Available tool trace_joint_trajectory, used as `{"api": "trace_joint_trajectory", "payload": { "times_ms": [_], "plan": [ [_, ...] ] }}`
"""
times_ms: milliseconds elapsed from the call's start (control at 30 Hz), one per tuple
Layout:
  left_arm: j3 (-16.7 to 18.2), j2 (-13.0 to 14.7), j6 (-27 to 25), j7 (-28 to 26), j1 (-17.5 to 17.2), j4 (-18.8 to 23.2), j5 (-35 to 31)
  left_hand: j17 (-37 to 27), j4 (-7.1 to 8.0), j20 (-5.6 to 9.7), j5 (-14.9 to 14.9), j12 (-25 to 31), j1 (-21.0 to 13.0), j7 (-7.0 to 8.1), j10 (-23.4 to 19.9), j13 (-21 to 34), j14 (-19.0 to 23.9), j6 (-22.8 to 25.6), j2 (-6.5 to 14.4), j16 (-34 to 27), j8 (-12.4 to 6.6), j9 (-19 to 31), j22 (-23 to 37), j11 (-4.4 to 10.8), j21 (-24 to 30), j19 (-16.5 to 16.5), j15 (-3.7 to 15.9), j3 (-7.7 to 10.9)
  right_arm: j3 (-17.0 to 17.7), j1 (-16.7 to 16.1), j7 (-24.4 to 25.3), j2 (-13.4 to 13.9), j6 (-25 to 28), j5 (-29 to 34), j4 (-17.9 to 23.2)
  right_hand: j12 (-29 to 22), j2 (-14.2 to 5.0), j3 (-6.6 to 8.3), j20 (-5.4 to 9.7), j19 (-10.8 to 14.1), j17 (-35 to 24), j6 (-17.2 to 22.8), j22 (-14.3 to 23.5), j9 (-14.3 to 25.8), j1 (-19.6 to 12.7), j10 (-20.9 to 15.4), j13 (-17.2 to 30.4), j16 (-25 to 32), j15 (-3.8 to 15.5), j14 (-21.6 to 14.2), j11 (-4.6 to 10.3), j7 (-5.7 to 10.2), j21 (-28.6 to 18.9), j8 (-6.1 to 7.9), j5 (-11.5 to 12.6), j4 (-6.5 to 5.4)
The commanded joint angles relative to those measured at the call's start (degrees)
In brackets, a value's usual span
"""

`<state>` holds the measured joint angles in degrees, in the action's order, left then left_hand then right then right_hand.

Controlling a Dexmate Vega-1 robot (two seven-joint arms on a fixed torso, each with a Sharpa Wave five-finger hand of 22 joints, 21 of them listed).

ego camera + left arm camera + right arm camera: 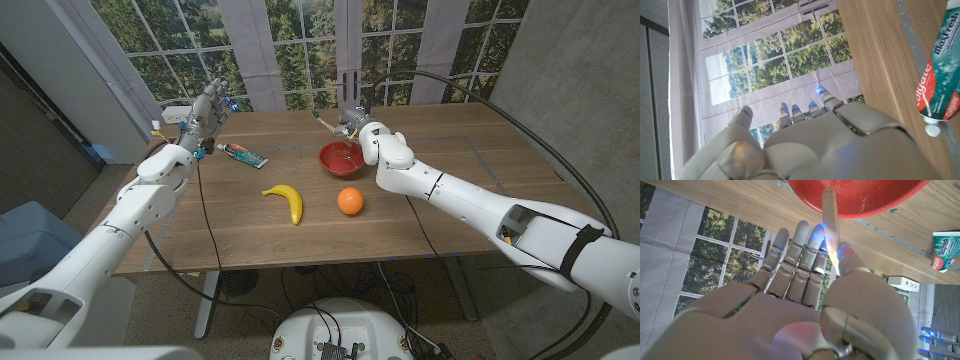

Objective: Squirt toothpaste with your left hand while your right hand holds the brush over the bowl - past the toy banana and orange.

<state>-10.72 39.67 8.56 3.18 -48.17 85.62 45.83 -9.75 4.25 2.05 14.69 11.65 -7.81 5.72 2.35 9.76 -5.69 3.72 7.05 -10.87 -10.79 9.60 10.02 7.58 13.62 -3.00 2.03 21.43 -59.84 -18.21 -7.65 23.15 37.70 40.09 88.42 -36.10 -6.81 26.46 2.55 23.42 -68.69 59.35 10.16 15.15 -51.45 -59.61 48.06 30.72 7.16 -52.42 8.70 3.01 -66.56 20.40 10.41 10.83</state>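
Observation:
The toothpaste tube [243, 154] lies on the table at the far left, white cap toward the left. My left hand [205, 115] hovers just beyond and left of it, fingers stretched out and holding nothing; in the left wrist view the hand [810, 145] is beside the tube [940, 75]. The red bowl [341, 157] stands at the far middle. My right hand [356, 126] is over the bowl's far rim and pinches the pale toothbrush [831, 225], which points to the far left. The toy banana [285, 200] and orange [349, 201] lie nearer me.
A white power strip [170, 117] sits at the table's far left corner, close behind my left hand. Black cables hang over both table sides. Windows stand behind the table's far edge. The tube [946, 250] also shows in the right wrist view.

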Motion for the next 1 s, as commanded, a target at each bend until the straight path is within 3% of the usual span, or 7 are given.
{"api": "trace_joint_trajectory", "payload": {
  "times_ms": [33, 133, 333, 1000],
  "plan": [
    [-0.33, -0.99, 1.11, 1.00, 0.83, -1.00, 0.27, -0.09, 2.63, 4.68, 1.22, -0.11, 0.93, -0.33, -0.97, 0.11, 0.78, 0.91, 5.43, 0.23, 0.11, 0.09, 0.09, -0.08, -0.30, -0.66, 6.40, 2.69, -1.13, 0.57, 0.85, -0.28, -0.75, -1.86, -2.07, 0.23, -1.00, 3.12, 3.85, -0.09, -0.09, 1.52, 0.01, 0.10, -0.93, -2.26, 0.20, -0.15, 5.11, -0.25, 1.96, 0.84, -0.39, 0.22, 0.45, -2.28],
    [-0.35, -1.09, 1.51, 0.87, 0.83, -0.99, 0.01, -0.06, 4.24, 4.86, 2.05, -0.15, 1.04, -0.61, -1.56, 0.11, 1.35, 1.36, 5.47, 0.28, 0.17, 0.09, 0.08, -0.24, -0.60, -0.67, 6.62, 4.91, -1.46, 0.49, 0.85, -0.17, -0.58, -1.98, -2.04, 0.25, -1.03, 3.12, 3.85, -0.11, -0.06, 1.52, 0.01, 0.06, -0.87, -2.37, 0.10, -0.19, 5.06, -0.26, 1.95, 0.85, -0.39, 0.18, 0.44, -2.34],
    [-0.37, -1.21, 1.91, 0.46, 0.67, -0.62, -0.29, -0.03, 5.24, 5.56, 2.74, -0.35, 1.01, -1.11, -1.65, 0.11, 1.53, 1.39, 5.40, 0.46, 0.32, 0.11, 0.05, -0.69, -0.85, -0.74, 6.52, 6.99, -1.87, 0.33, 0.66, 0.16, 0.22, -2.05, -1.40, 0.36, -0.97, 3.12, 3.82, -0.09, -0.09, 1.59, 0.00, 0.00, -0.92, -2.49, -0.12, -0.15, 5.13, -0.34, 2.03, 0.84, -0.39, 0.15, 0.42, -2.26],
    [0.78, -0.18, 1.80, -1.45, -1.79, 2.48, -0.34, 0.01, 5.74, 5.68, 3.50, -0.62, 0.97, -1.12, -1.64, 0.10, 1.62, 1.26, 5.09, 0.65, 0.50, 0.12, 0.02, -0.76, -1.22, -0.83, 6.61, 9.74, -3.18, -0.02, -0.15, 0.09, 1.36, -2.66, -0.90, 0.65, -0.99, 3.21, 3.55, 0.18, -0.11, 1.75, 0.00, -0.24, -1.06, -2.77, -0.71, -0.14, 5.13, -0.44, 1.78, 0.46, -0.48, -0.07, 0.38, -2.12]
  ]
}}
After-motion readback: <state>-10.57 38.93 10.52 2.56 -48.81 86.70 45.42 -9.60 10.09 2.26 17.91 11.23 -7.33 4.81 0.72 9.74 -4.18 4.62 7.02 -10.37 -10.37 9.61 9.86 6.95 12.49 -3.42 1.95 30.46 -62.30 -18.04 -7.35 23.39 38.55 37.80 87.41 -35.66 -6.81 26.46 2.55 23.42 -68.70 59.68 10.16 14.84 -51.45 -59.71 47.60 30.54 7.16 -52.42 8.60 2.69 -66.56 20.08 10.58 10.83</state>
